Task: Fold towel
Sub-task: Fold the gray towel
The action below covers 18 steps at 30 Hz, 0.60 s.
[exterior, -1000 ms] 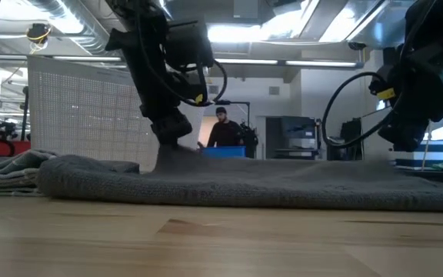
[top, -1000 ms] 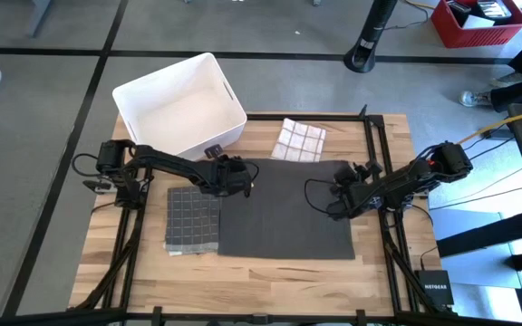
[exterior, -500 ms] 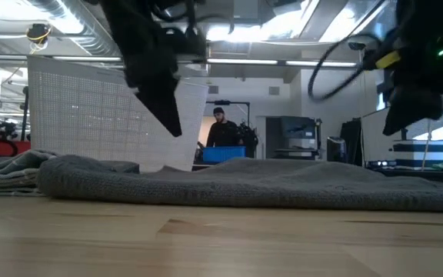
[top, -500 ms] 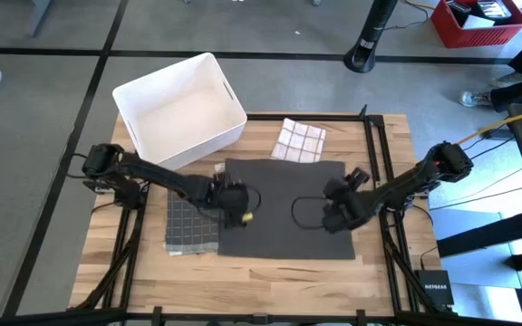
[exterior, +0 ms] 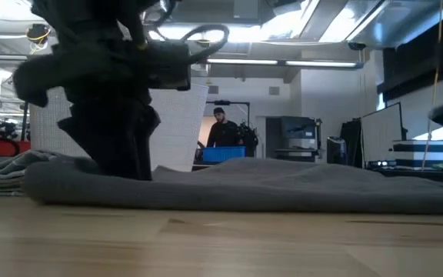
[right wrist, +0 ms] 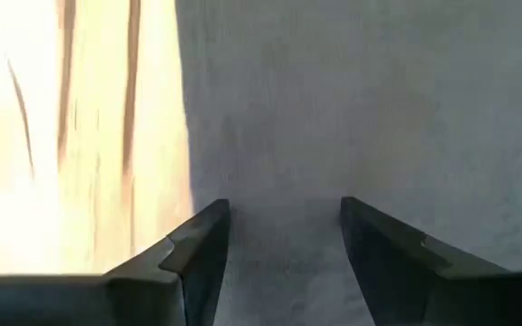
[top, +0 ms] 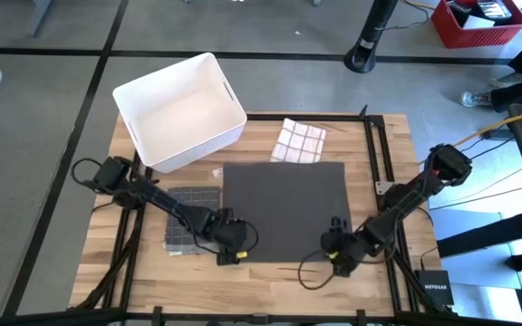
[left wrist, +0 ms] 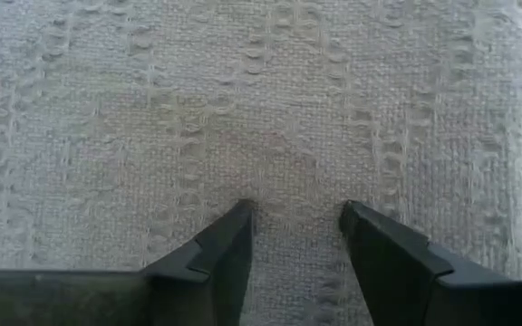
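your dark grey woven towel (top: 285,210) lies flat in the middle of the wooden tabletop (top: 270,274). both arms are down at its near edge: the left hand (top: 228,250) at the near left corner, the right hand (top: 336,256) at the near right corner. each hand's fingers stand apart over the cloth, gripping nothing yet. this looks like the towel is still being placed and smoothed; next, press on it with the fingers still apart and drag it toward the near edge of the table. a folded grey checked cloth (top: 192,220) lies just beside the towel's left edge, a white checked cloth (top: 298,140) sits at its far edge, and a white plastic bin (top: 179,109) stands beyond.
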{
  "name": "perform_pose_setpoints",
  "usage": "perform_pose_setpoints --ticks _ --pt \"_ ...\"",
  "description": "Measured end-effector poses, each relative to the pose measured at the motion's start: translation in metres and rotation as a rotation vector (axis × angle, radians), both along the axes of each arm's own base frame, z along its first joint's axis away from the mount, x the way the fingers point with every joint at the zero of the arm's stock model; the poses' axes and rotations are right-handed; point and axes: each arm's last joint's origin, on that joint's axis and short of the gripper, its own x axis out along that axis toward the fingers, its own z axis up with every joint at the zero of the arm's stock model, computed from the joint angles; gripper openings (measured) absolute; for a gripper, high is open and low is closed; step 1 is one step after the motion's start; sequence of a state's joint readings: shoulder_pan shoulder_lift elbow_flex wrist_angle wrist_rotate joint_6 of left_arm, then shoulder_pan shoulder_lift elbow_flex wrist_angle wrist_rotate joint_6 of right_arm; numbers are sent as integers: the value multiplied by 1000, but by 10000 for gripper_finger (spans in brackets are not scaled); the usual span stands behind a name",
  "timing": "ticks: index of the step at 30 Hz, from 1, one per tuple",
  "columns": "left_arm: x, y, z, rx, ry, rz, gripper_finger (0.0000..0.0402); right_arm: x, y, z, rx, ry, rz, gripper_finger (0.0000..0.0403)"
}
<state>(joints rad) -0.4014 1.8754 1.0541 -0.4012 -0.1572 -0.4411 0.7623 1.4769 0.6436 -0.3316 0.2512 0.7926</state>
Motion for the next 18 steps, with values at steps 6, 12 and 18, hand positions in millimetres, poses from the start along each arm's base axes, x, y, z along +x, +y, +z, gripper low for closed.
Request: perform_pose_setpoints --ticks 6,12,18 --pt "-7 -24 -1 -67 -17 15 169 -16 23 -10 92 49 -25 213" --pt "-16 -47 1 -228 30 -18 169 -23 48 -7 347 54 -104 213" --pt "-22 -43 19 -256 34 -27 169 -19 52 -2 404 114 -50 213"
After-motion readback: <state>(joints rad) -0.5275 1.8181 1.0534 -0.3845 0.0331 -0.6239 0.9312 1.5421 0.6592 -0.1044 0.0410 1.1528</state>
